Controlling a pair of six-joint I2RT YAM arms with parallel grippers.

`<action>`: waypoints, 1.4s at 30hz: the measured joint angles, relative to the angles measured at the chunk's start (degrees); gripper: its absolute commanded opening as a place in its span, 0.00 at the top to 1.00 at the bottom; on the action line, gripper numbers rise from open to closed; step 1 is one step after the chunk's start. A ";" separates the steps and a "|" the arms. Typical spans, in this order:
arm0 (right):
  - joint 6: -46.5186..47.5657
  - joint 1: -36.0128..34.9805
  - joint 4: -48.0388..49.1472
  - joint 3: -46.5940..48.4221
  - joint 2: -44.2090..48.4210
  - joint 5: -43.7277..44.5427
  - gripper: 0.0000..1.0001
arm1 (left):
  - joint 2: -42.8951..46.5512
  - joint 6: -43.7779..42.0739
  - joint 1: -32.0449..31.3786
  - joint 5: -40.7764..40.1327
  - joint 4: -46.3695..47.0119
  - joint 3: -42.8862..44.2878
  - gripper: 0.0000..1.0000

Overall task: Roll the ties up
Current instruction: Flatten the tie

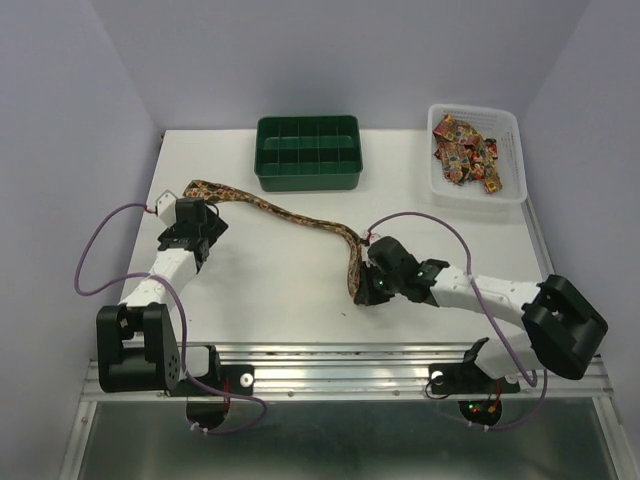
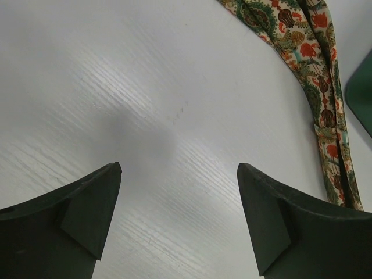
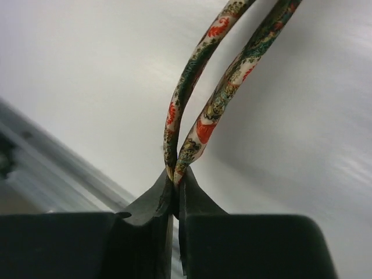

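Observation:
One patterned tie (image 1: 290, 214) lies stretched across the table from the left arm to the right arm. My right gripper (image 1: 362, 288) is shut on its near end, pinching two layers of the tie (image 3: 192, 116) edge-on between the fingertips (image 3: 174, 180). My left gripper (image 1: 205, 215) is open and empty above the bare table beside the tie's far left end; that end of the tie (image 2: 317, 87) runs along the right of its view. More ties (image 1: 466, 150) lie bundled in the white basket.
A green compartment tray (image 1: 307, 152) stands at the back centre. The white basket (image 1: 508, 150) stands at the back right. The table's near edge with a metal rail (image 1: 340, 360) runs in front of the arms.

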State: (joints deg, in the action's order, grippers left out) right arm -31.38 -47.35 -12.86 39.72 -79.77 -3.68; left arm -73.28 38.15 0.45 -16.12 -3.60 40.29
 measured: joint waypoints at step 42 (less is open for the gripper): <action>1.64 36.50 -7.30 6.47 -6.12 -4.92 0.54 | -47.04 -7.06 -3.76 -1.51 -10.67 48.83 0.07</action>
State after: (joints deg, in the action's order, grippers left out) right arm -29.74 -10.85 -20.16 46.19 -85.89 -8.60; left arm -120.31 31.09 -3.31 -17.63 -14.26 89.12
